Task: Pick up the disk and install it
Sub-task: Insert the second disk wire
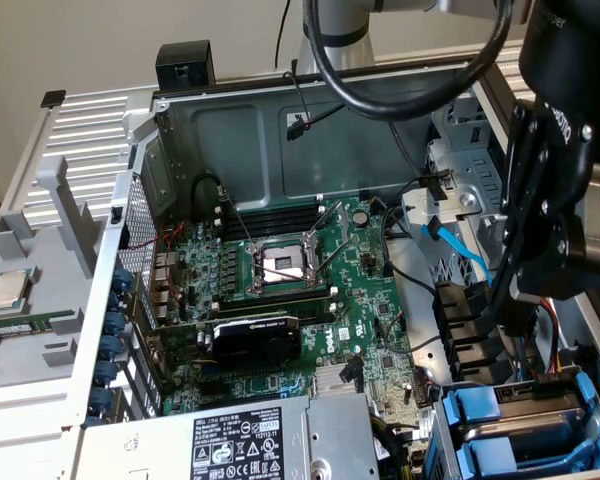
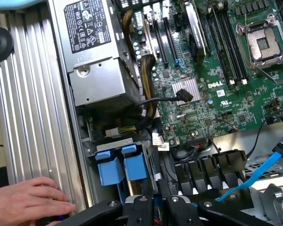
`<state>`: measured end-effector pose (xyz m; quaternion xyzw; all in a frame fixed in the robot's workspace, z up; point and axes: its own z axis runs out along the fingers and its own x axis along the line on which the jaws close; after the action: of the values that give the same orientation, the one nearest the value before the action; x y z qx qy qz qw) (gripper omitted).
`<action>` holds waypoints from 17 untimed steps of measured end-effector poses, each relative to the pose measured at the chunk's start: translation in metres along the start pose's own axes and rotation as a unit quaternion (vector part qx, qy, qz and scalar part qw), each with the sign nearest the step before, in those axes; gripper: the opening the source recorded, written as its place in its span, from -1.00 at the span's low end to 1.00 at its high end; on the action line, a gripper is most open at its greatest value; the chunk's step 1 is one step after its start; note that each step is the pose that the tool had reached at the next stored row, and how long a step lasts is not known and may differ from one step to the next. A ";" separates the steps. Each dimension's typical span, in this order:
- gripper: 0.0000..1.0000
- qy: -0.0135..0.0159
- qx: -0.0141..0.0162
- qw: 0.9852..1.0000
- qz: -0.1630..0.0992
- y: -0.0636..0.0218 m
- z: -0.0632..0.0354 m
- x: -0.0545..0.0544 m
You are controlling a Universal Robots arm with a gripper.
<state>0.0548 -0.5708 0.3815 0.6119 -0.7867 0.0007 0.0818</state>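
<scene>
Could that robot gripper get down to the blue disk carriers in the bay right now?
Probably yes. The gripper hangs above and to one side of the blue disk carriers, with nothing between them. A person's hand rests on the case edge beside the bay, clear of the path.

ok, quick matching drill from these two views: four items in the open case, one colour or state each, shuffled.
Items
1. CPU socket
2. SATA cable
3. power supply
4. hand

Descriptions
A. resting on the ribbed grey panel at the edge of the case
B. light blue, loose over the drive cage
C. empty, its retention frame lifted open
D. silver box with a black-and-white warning label

Pairs: 1-C, 2-B, 3-D, 4-A
</scene>
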 end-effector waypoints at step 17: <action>-0.67 0.003 0.008 0.998 -0.066 -0.0060 -0.0007 -0.001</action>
<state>0.0610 -0.5710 0.3814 0.6633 -0.7442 0.0033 0.0790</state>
